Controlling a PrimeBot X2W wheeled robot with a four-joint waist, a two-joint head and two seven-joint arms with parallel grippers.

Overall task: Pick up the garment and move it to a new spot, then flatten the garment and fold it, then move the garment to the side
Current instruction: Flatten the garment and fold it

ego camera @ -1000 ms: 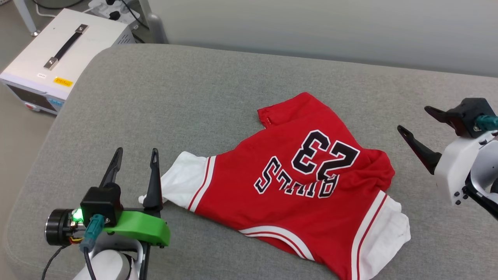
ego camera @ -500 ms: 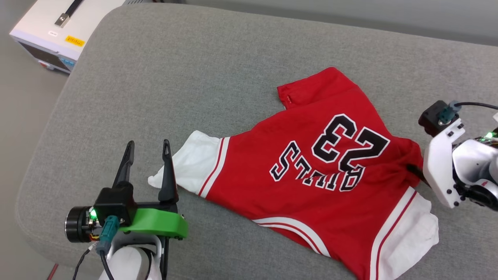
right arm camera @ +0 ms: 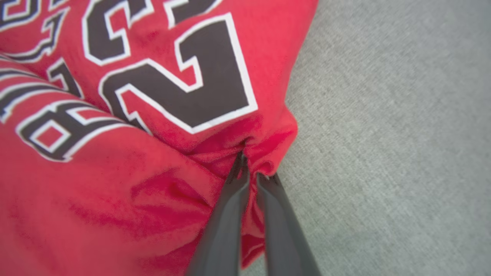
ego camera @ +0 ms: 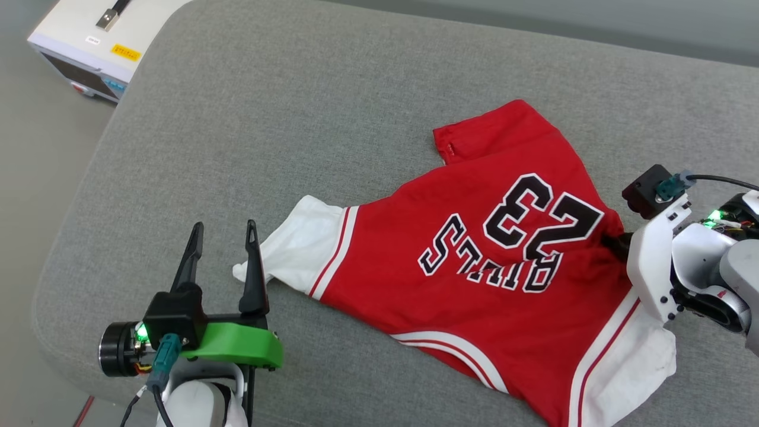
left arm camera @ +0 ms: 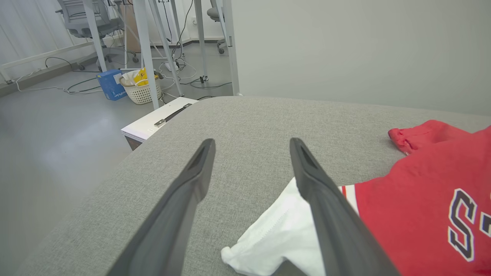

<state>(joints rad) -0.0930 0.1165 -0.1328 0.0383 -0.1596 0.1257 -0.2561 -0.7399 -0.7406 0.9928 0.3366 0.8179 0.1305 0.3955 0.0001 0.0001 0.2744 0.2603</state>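
Fingers of the right gripper (right arm camera: 251,168) pinched a bunched edge of the soft, limp garment (ego camera: 379,267); the left gripper (ego camera: 224,237) stood wide beside its white sleeve.

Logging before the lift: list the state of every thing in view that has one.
garment: rumpled, lettering up, lying on the grey surface
right gripper: shut on the garment's red edge
left gripper: open, by the white sleeve, holding nothing
white box: on the floor, handle lying flat

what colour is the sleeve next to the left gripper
White sleeve, with red-and-white striped trim; head view shows it best.
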